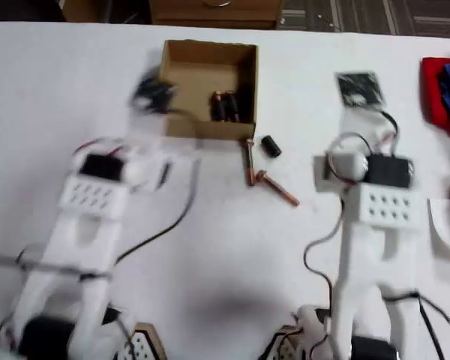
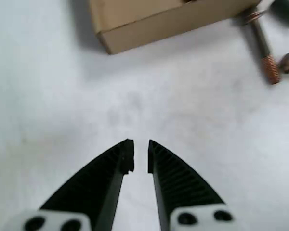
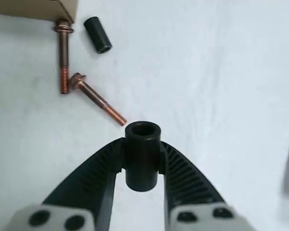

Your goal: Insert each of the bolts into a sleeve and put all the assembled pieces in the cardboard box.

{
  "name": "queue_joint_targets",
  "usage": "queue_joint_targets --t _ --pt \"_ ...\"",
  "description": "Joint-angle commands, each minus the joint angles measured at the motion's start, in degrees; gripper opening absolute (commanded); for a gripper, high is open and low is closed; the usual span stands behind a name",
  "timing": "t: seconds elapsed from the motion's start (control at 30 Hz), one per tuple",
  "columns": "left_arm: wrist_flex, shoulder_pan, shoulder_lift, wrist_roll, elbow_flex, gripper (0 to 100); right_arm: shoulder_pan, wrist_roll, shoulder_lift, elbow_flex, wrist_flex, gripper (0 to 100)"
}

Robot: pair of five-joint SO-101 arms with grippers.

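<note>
Roughly halfway, by the look of it. What looked like two dark assembled pieces (image 1: pixel 225 106) were seen lying inside the open brown cardboard box (image 1: pixel 178 75). One copper-coloured threaded bolt (image 3: pixel 63 55) was found on the white table (image 1: pixel 232 262), its head right by the box wall. A second copper bolt (image 3: pixel 96 98) was lying at an angle, its head just beside the first one's threaded tip. A short black cylindrical sleeve (image 3: pixel 98 41) was sitting loose near the first bolt's head. Another black sleeve (image 3: pixel 142 163) was clamped between the jaws of the right gripper (image 3: pixel 141 147), with its open bore visible at the end toward the bolts. The left gripper (image 2: pixel 140 156) was pinched almost closed on nothing, over bare table near a box corner. So two bolts probably remained to be sleeved and boxed.
</note>
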Motion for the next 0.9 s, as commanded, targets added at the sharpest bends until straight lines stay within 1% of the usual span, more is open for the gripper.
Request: queue_joint_targets --t 0.0,0.07,0.17,0.23,0.33,0.43,0.57,0.67,0.87 --pt "7.65 6.95 18.81 4.66 -19.74 8 5.41 -0.44 -7.43 7.47 -2.42 2.2" --pt "14.15 9.32 29.98 8.44 -30.73 8 8.22 -0.44 -9.71 11.08 -2.42 2.2" --pt "24.09 12.40 43.52 17.23 -49.27 8 12.09 0.18 -12.18 14.15 -2.42 2.2" --pt "29.19 13.71 51.60 23.03 -61.05 8 14.02 0.26 -12.97 14.86 -2.42 2.2" --pt "34.90 14.77 62.59 24.35 -76.79 8 15.08 0.26 -13.14 14.95 -2.42 2.2" --pt "36.66 14.95 71.65 24.35 -89.54 8 15.08 0.26 -13.14 14.95 -2.33 2.2" --pt "36.66 14.95 79.91 24.62 -98.59 14 15.16 0.26 -13.14 15.03 -2.33 2.2" --pt "36.57 15.03 83.52 24.44 -102.29 14 15.16 0.26 -13.14 15.03 -2.33 2.2" --pt "34.81 14.95 86.24 24.70 -107.21 14 15.08 0.26 -13.14 15.03 -2.42 2.2"
